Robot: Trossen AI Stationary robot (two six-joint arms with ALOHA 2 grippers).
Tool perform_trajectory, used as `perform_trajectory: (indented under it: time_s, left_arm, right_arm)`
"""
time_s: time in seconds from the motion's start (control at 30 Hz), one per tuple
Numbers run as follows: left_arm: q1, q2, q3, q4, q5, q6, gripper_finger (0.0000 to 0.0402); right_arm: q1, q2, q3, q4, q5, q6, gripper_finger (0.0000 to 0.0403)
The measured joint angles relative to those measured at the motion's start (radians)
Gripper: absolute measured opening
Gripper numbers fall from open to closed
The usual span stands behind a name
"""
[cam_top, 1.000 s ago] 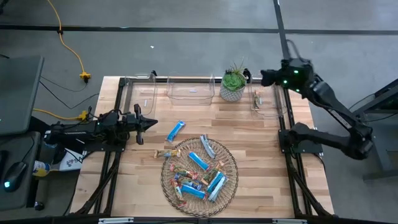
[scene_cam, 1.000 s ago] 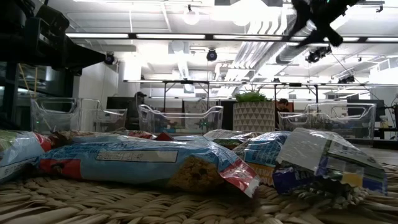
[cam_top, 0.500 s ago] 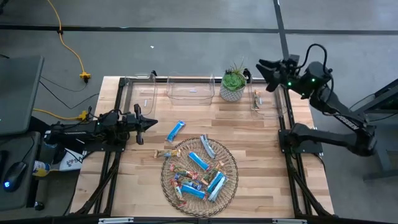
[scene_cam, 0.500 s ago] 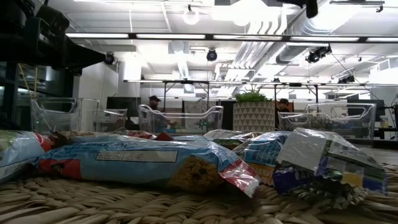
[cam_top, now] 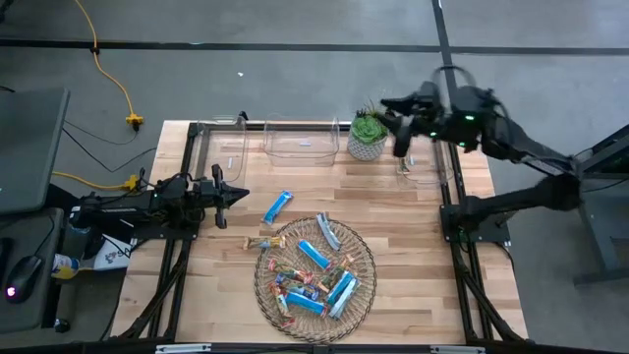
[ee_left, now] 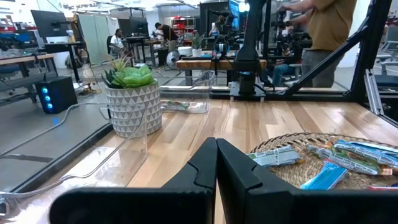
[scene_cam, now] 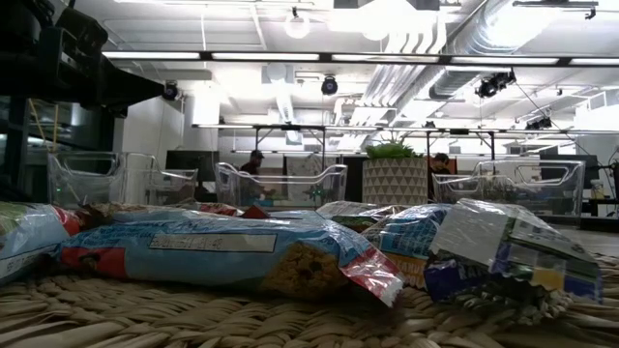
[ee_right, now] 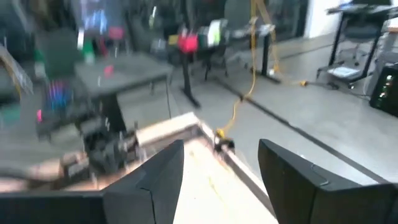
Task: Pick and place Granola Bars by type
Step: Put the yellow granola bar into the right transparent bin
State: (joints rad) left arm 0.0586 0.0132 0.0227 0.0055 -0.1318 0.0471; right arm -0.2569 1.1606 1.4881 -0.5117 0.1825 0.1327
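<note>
Most of the Granola Bars (cam_top: 313, 275) lie heaped in a round woven basket (cam_top: 366, 258) at the near middle of the wooden table (cam_top: 413, 256), blue-and-white wrappers mixed with tan ones that carry red and green print. One blue bar (cam_top: 278, 206) lies alone on the bare wood just beyond the basket's far-left rim, and a tan bar (cam_top: 263, 242) rests against the basket's left edge. In the low view the nearest blue wrapper (scene_cam: 222, 249) stretches across the woven basket floor with a crumpled silvery-blue one (scene_cam: 508, 253) beside it. The left gripper (cam_top: 234, 195) waits low over the left side of the table, its tip pointing toward the lone blue bar, its two fingers (ee_left: 202, 171) pressed together with nothing between them. The right gripper (cam_top: 391, 106) hangs high above the far right corner, beside a small potted plant (cam_top: 369, 134) in a white patterned pot; its fingers (ee_right: 155, 180) stand spread apart and empty. Three clear plastic bins line the far edge: one at the left (cam_top: 224, 147), one in the middle (cam_top: 300, 146) and one at the right (cam_top: 421, 162) that holds a tan bar.
</note>
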Motion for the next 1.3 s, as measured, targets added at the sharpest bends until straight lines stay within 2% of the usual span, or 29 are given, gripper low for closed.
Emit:
perform_trajectory:
  time_s: [0.13, 0.27, 0.53, 1.0, 1.3]
  left_arm:
    - [0.000, 0.000, 0.000, 0.000, 0.000, 0.000, 0.0003]
    - [0.000, 0.000, 0.000, 0.000, 0.000, 0.000, 0.0003]
    - [0.000, 0.000, 0.000, 0.000, 0.000, 0.000, 0.0003]
    - [0.000, 0.000, 0.000, 0.000, 0.000, 0.000, 0.0003]
    - [0.000, 0.000, 0.000, 0.000, 0.000, 0.000, 0.0003]
  right_arm:
    - [0.046, 0.160, 0.171, -0.113, 0.010, -0.070, 0.0192]
    - [0.073, 0.297, 0.305, -0.152, -0.018, -0.098, 0.0192]
    - [0.116, 0.531, 0.463, -0.158, -0.105, -0.115, 0.0192]
    - [0.207, 0.840, 0.477, -0.108, -0.244, -0.112, 0.0192]
    - [0.268, 0.993, 0.477, -0.039, -0.252, -0.132, 0.0195]
